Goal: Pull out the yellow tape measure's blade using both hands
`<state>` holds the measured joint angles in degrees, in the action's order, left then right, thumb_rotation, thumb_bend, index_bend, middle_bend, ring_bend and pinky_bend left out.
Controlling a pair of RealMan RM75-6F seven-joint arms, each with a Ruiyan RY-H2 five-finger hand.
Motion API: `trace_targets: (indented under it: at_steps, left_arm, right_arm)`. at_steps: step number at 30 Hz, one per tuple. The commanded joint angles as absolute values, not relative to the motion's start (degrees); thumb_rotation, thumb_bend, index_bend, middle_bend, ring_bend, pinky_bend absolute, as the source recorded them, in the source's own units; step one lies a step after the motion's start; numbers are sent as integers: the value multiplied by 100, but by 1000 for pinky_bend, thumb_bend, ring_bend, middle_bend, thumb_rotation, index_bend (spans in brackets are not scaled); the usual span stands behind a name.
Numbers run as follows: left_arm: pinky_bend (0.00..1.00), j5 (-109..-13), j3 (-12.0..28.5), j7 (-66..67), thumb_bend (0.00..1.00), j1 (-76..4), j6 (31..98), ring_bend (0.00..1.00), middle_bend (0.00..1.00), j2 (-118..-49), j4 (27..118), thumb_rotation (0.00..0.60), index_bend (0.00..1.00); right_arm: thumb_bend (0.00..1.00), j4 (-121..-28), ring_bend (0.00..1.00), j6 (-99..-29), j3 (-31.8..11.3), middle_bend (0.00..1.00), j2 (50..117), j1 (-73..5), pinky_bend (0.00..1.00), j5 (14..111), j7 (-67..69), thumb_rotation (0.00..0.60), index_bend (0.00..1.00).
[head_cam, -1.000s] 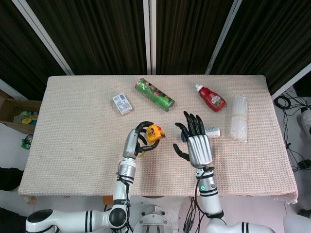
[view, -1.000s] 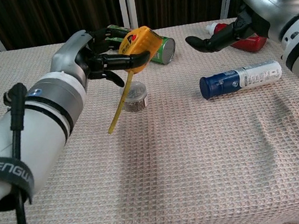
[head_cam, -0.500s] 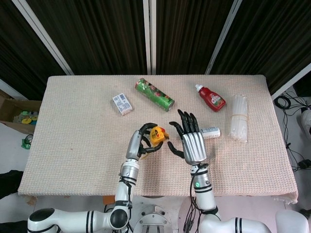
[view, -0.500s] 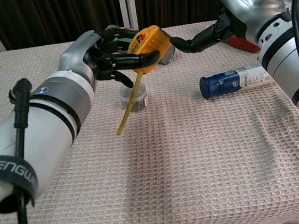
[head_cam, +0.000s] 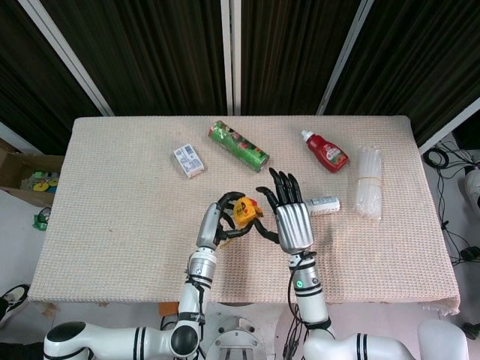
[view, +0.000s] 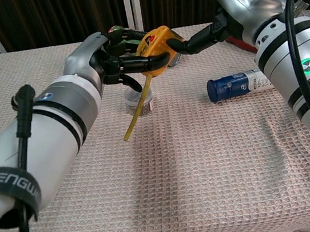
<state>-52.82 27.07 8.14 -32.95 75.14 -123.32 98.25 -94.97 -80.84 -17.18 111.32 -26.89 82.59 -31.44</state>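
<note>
**Colours and patterns observed**

Tape measure point(view: 155, 40): yellow case, red-and-black label; blade point(view: 138, 107) yellow. Table cloth point(head_cam: 112, 195): beige waffle weave. Can point(head_cam: 238, 145): green, red print. Ketchup bottle point(head_cam: 326, 151): red, white cap. Tube point(view: 248, 82): white body, blue cap. Left hand point(view: 113, 59), right hand point(head_cam: 287, 217): silver backs, black fingers.

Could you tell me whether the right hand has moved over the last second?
Yes. In the head view the right hand has shifted left, away from the blue-capped tube and up to the yellow tape measure.
</note>
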Motion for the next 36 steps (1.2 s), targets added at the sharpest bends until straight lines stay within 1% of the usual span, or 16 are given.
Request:
trace_targets:
  at_steps: [1,20,25,33,36]
  left_arm:
    - [627,-5264,2706,789,368,-3283,7503,550,616,-12319,9811,600,619]
    - [623,-5292,2669,578,382,-3227,7451,550,616,-12239,9832,600,620]
    - [623,-5297,2650,565,381,-3225,7449,550,616,-12232,9828,600,620]
    - [623,-5364,2611,541,383,-3213,7471,550,616,-12210,9877,600,620]
    - [623,-5400,2582,558,383,-3216,7487,550,616,-12207,9896,600,619]
  right_arm:
    - [191,-9502,0,-8106,-1701,52,11119,-2687,0,8249,-3141,600,300]
    - [217,-9468,0,-8162,-1639,62,11088,-2740,0,8151,-3055,600,326]
    - [217,-9451,0,-8215,-1649,67,11103,-2759,0,8176,-3022,600,346]
    - [247,-9433,0,-8220,-1657,77,11091,-2788,0,8141,-3034,600,378]
    - [279,-9414,0,-8213,-1660,82,11109,-2813,0,8140,-3022,600,385]
